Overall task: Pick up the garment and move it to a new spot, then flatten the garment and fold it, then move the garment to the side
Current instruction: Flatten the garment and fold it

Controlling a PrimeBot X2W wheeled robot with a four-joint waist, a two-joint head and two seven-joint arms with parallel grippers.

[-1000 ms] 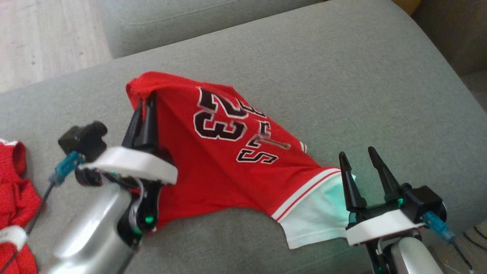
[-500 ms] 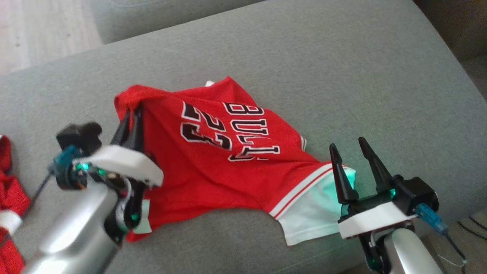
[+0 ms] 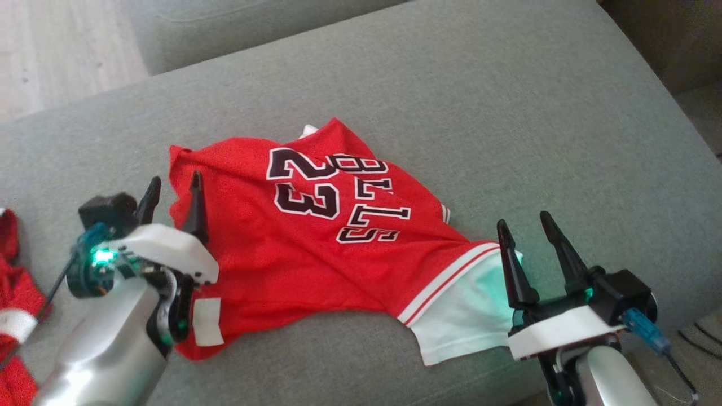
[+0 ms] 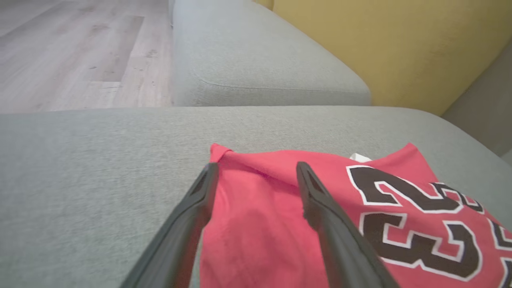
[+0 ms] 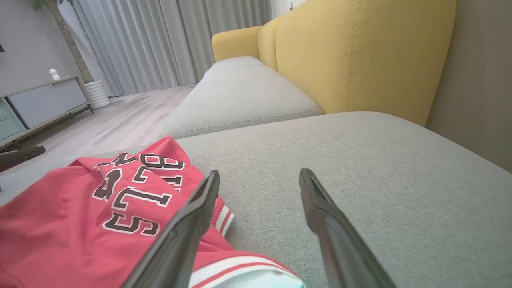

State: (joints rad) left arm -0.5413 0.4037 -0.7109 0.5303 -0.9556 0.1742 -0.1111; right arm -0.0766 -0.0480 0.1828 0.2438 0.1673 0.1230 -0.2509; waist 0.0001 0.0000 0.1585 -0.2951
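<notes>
Now the jersey lies on the sofa, both grippers spread

Well, the grey sofa cushion (image 3: pixel 507 113) carries everything. The red jersey (image 3: pixel 271 265) sprawls rumpled across its middle, number 23 face up, white-striped end toward the right. The left gripper (image 3: pixel 175 177) hovers at the jersey's left corner, fingers apart, nothing between them. The right gripper (image 3: pixel 523 220) sits at the striped end, fingers apart too, gripping nothing. More red cloth (image 3: pixel 14 282) lies far left.

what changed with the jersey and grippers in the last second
The left gripper, shut on a raised corner of the red basketball jersey a second ago, has opened and let go; the corner dropped onto the grey sofa cushion. The right gripper stayed open at the jersey's other end.
</notes>
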